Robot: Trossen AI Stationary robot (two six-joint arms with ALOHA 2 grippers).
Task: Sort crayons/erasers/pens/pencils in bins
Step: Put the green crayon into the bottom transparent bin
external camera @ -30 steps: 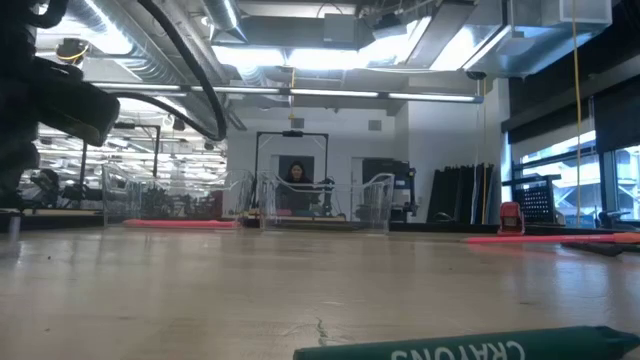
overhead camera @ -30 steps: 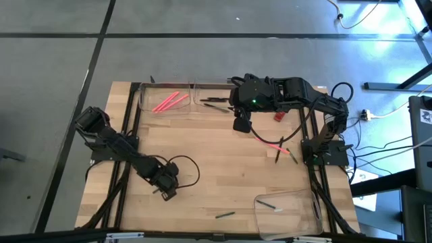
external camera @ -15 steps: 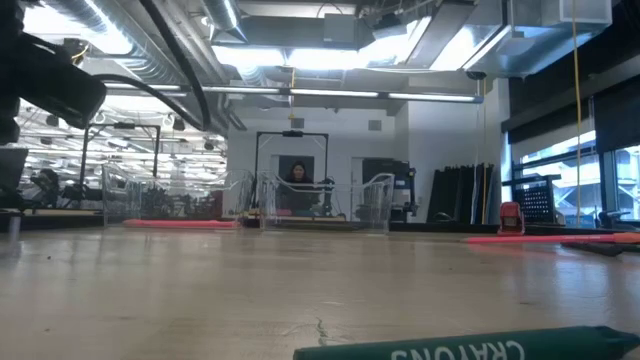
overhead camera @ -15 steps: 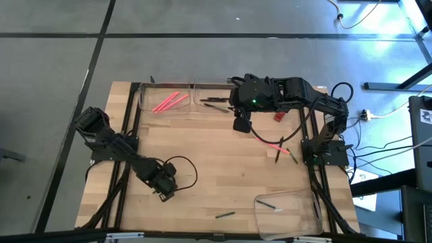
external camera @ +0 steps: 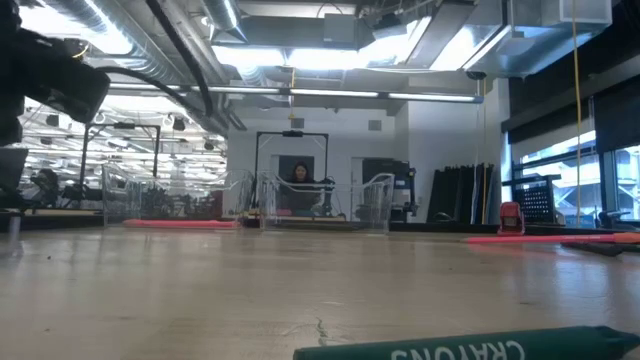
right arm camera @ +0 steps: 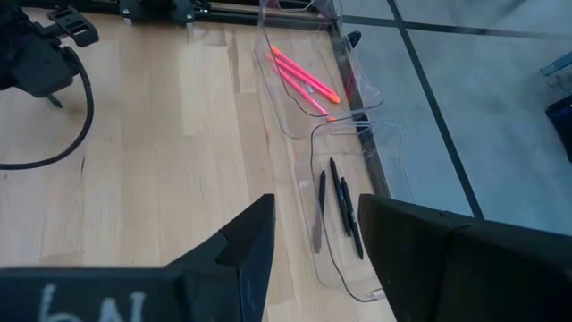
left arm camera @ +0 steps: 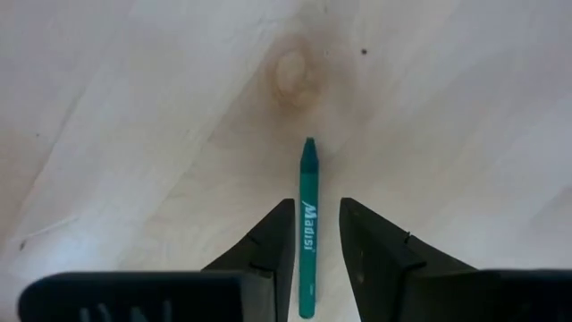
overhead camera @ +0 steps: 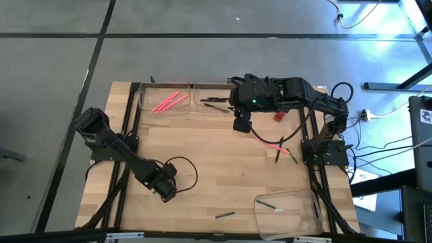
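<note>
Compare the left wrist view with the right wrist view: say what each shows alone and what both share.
Only the left wrist view shows a green crayon lying between the open left gripper fingers. Only the right wrist view shows the pink sticks in one clear bin and black pens in the next bin, past the open right gripper. Both show the wooden table.

The pale wooden bench carried three clear bins — two side by side at its far edge, one at the near right corner. Loose on the boards lay a dark stick, a pink one and a green crayon — a round knot just beyond its tip
</note>
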